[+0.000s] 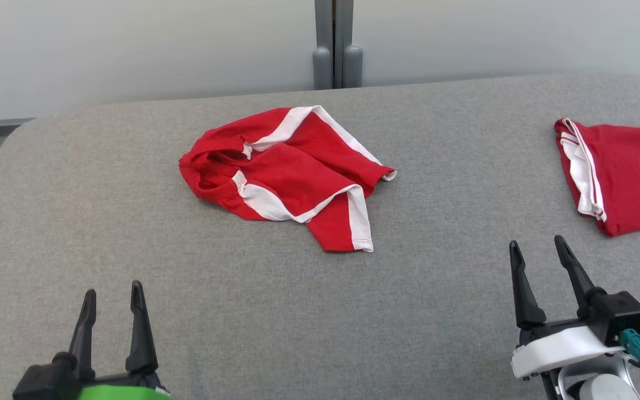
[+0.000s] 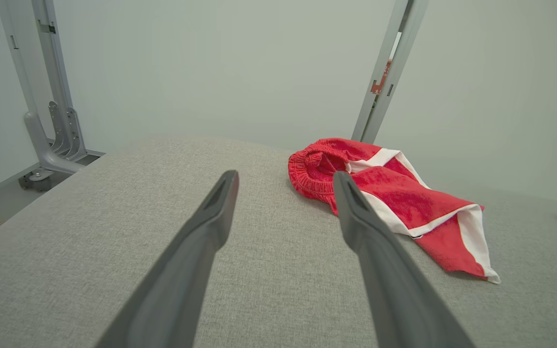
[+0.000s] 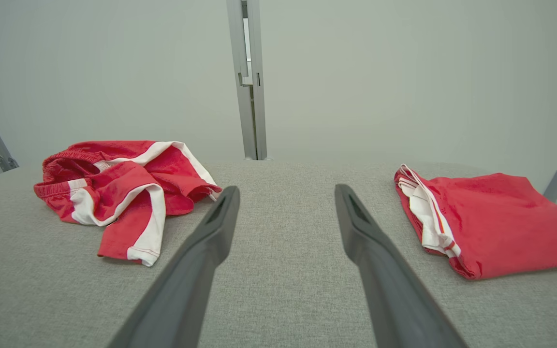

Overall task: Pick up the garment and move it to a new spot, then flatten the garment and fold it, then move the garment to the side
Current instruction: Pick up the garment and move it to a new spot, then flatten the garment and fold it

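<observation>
Crumpled red-and-white fabric shorts (image 1: 284,172) by the grey padded table's (image 1: 320,311) far edge look light and floppy; I'd pinch the gathered waistband (image 1: 200,166). Left gripper (image 1: 113,289) and right gripper (image 1: 536,241) both gape, empty.

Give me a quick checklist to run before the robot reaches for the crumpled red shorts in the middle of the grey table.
1. Left claw open and empty: ok.
2. Right claw open and empty: ok.
3. Crumpled red fabric shorts with white trim lie free on the grey fabric table, nothing on top: ok.
4. Shorts already flat: not ok, they are bunched with layers overlapping.
5. Folded red fabric garment with white edging lies apart from the shorts, at the right: ok.
6. Which layer is uppermost at the waistband: cannot tell.
</observation>
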